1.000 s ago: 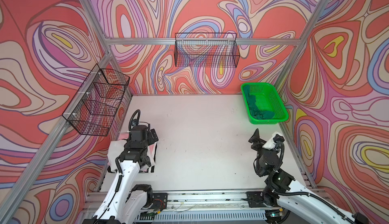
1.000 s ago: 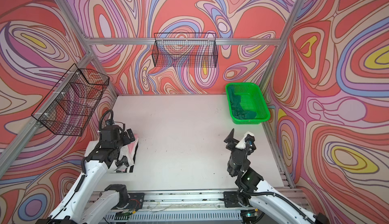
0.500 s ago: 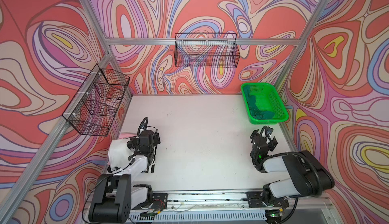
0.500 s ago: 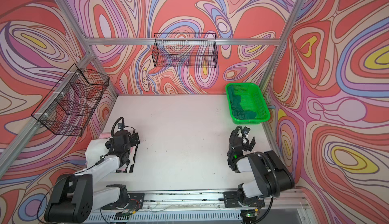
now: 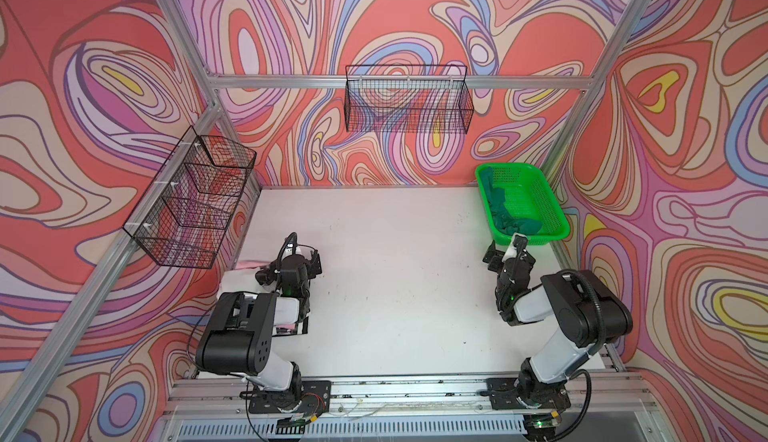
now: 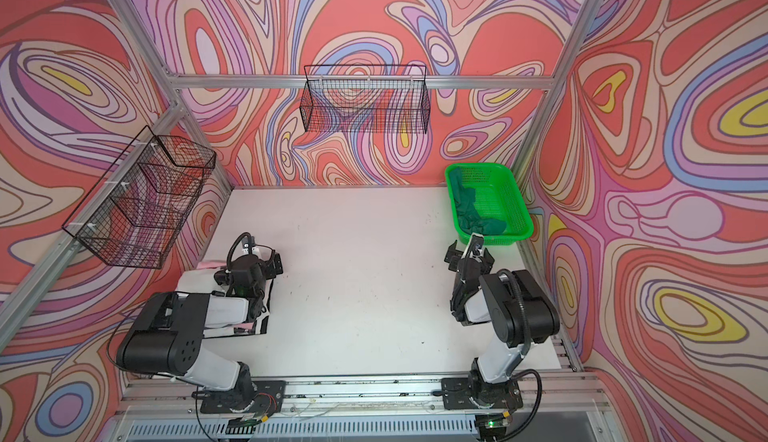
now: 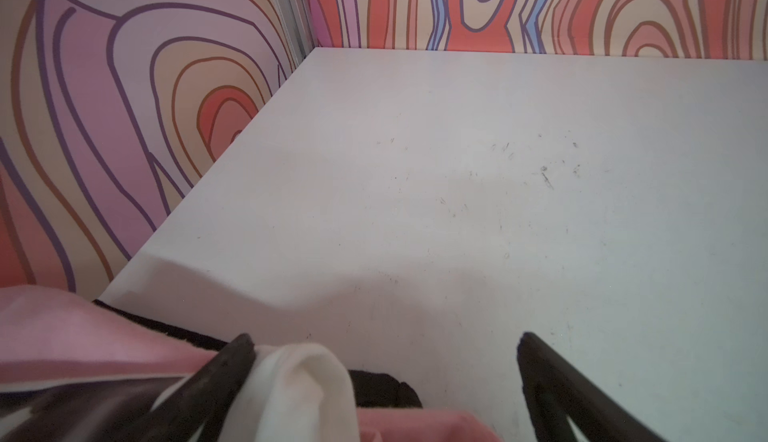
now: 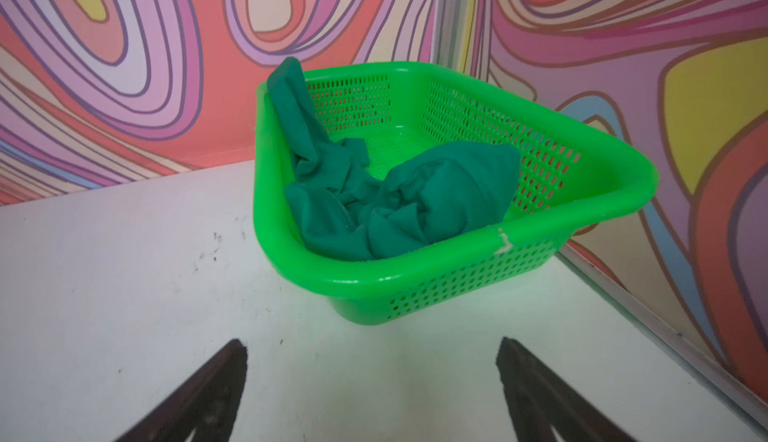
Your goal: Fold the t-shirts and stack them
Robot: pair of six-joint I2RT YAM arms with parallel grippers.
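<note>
Judging from both top views, two garments appear placed: the large white cloth t-shirt (image 5: 232, 285) and light pink cloth t-shirt (image 5: 249, 262) lie piled at the left edge of the white desk (image 5: 395, 278), partly under the left gripper (image 5: 293, 263). The dark green cloth t-shirt (image 5: 505, 216) lies crumpled in the bright green perforated plastic basket (image 5: 540, 195) at the far right corner, not yet folded.

Left wrist view: jaws apart, empty, with a white fold just beside one finger.

Right wrist view: the right gripper (image 8: 372, 341) stands spread, empty, facing the basket. The desk centre is bare, and walls crowd the basket.

t-shirts (image 7: 299, 386) (image 7: 62, 336) (image 8: 374, 203): 3 — white, pink, dark green | plastic basket (image 8: 353, 282): 1 | wire baskets (image 5: 409, 105) (image 5: 191, 207): 2
</note>
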